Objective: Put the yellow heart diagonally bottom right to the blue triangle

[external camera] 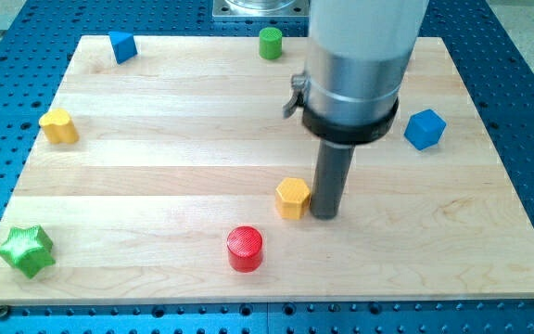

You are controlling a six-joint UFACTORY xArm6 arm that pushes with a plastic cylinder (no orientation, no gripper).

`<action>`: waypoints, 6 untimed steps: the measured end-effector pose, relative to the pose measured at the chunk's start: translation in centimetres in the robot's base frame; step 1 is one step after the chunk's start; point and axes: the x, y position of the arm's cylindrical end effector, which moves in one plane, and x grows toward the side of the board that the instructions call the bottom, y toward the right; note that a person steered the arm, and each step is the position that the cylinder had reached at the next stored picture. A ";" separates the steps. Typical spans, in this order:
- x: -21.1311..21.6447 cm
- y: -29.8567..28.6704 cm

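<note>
The yellow heart [58,125] lies near the board's left edge, in the upper half. The blue triangle [122,45] sits at the view's top left, above and to the right of the heart. My tip [324,215] rests on the board at centre right, touching or almost touching the right side of a yellow hexagon [292,197]. The tip is far to the right of both the heart and the triangle.
A red cylinder [245,248] stands below and left of the hexagon. A green star [26,250] is at the bottom left corner. A green cylinder [270,43] is at the top centre. A blue cube [425,128] is at the right. The wooden board [156,186] lies on a blue perforated table.
</note>
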 end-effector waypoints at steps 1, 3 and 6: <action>-1.0 -0.4; -0.7 -4.5; 1.8 -4.1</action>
